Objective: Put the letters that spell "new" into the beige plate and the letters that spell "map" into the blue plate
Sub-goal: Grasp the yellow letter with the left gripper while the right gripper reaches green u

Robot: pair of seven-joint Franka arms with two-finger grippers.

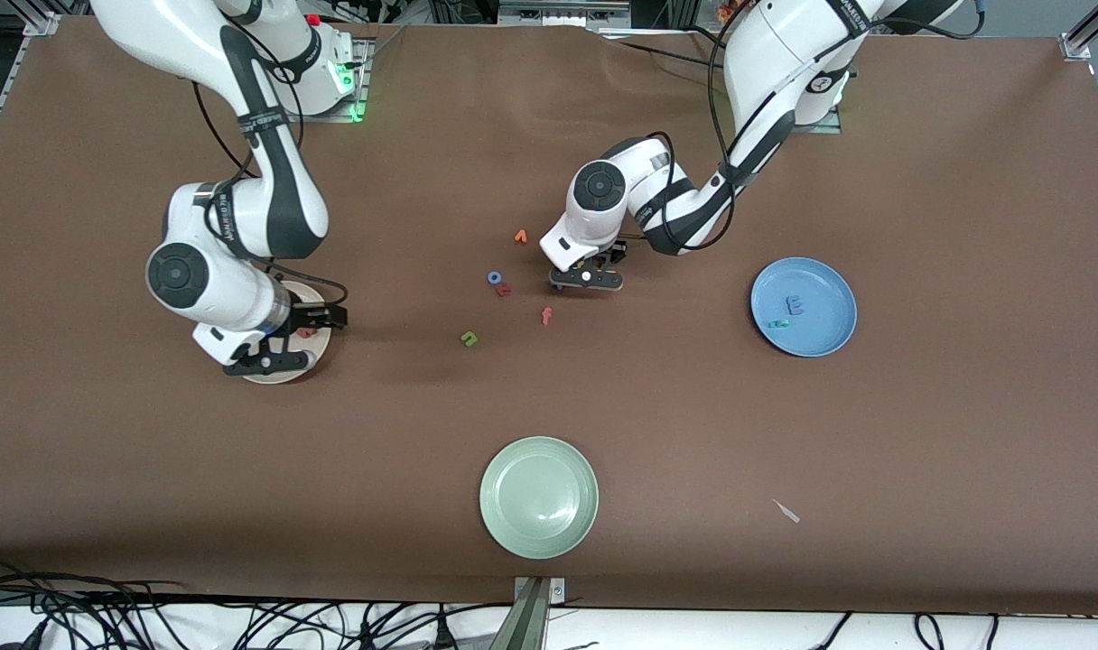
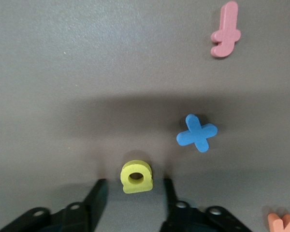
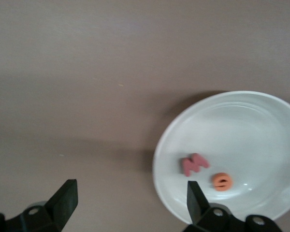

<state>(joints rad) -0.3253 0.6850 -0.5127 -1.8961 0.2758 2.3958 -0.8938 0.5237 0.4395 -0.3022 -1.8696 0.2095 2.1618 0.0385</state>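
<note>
Sorting underway | left gripper, jaws closing around yellow letter for blue plate | right gripper wide open above beige plate, empty

Lighting the brown table evenly from above, casting soft shadows under both arms. Blurring slightly in the right wrist view, glaring faintly off the pale plate.

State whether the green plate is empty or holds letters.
Empty: the pale green plate shows only its bare glazed surface, no letters on it.
</note>
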